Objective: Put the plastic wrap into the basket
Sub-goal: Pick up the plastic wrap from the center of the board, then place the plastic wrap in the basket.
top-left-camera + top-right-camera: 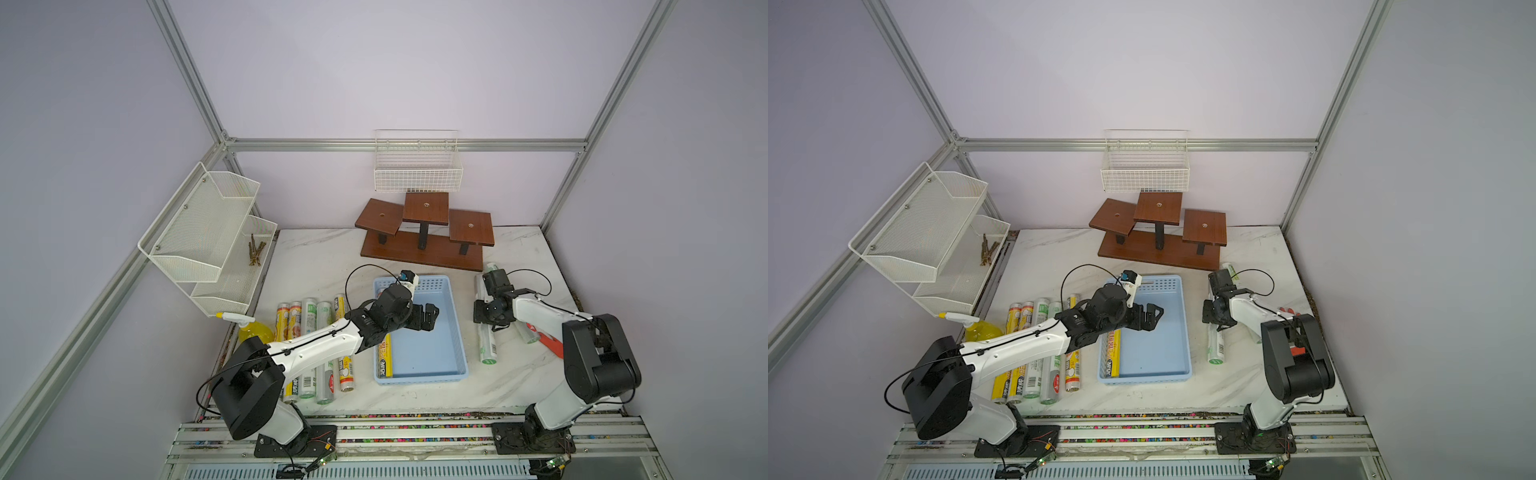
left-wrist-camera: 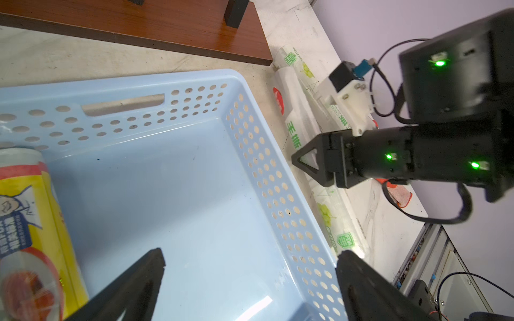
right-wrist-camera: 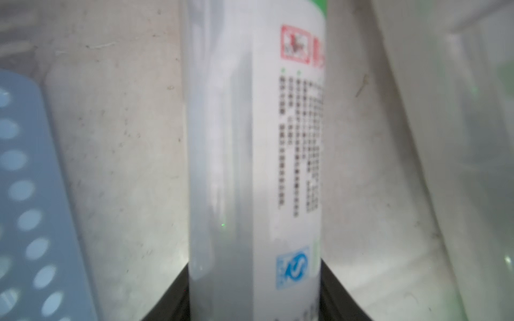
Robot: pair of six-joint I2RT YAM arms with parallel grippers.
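The light blue basket sits mid-table with one yellow roll of plastic wrap along its left wall. My left gripper hovers open over the basket, holding nothing. Right of the basket lies a white, green-printed roll. My right gripper points down on it, with a finger against each side. Several more rolls lie in a row left of the basket, partly under the left arm.
Another roll and a red-orange object lie under the right arm. A brown wooden stand is behind the basket, a wire basket on the back wall. A mesh rack and yellow spray bottle are at left.
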